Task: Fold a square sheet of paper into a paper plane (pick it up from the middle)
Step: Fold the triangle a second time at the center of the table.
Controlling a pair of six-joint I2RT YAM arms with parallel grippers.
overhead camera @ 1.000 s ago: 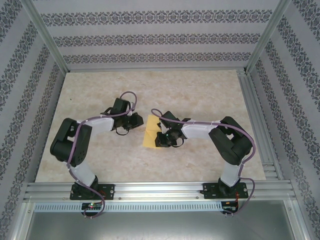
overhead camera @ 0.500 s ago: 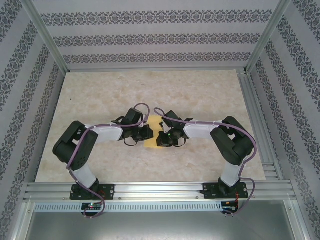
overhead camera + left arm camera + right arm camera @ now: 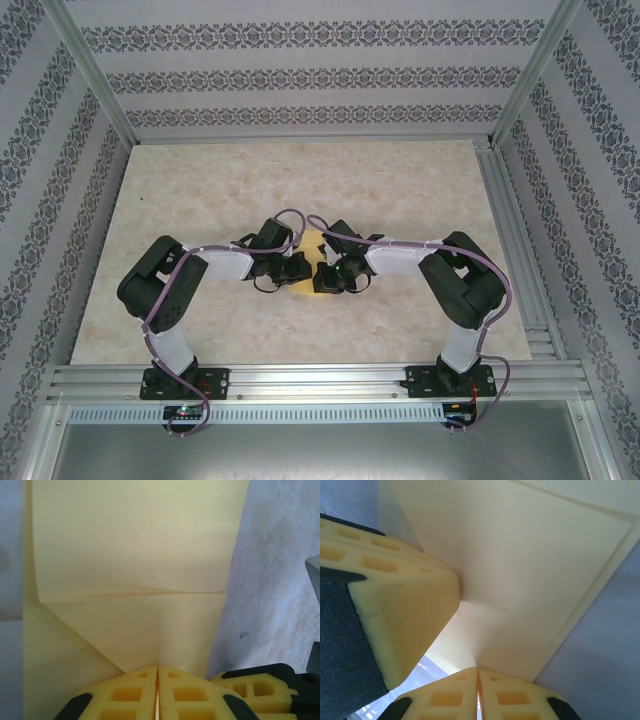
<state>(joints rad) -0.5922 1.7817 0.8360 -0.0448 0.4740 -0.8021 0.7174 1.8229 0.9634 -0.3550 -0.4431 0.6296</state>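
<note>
Yellow-orange paper, partly folded: the square sheet of paper [image 3: 135, 540] is at the middle of the marbled table [image 3: 400, 190], between the two arms, whose wrists meet there. Left gripper [image 3: 158, 690]: jaws nearly closed with a small gap between the yellow pads, and the near edge of the sheet pinched in the seam. In the left wrist view a crease runs across the sheet from its left edge to its right edge. A diagonal fold line runs from the crease's left end down to the pinch point (whether the sheet is lifted off the table cannot be told). Right gripper [image 3: 478, 690]: jaws likewise nearly closed, nipping the sheet at an edge. One yellow finger [image 3: 405, 595] of the left gripper touches the sheet just beside the right gripper's pinch, so the two grips lie close together. From above, paper shows on the far and near sides of the grippers, the rest hidden beneath them.
</note>
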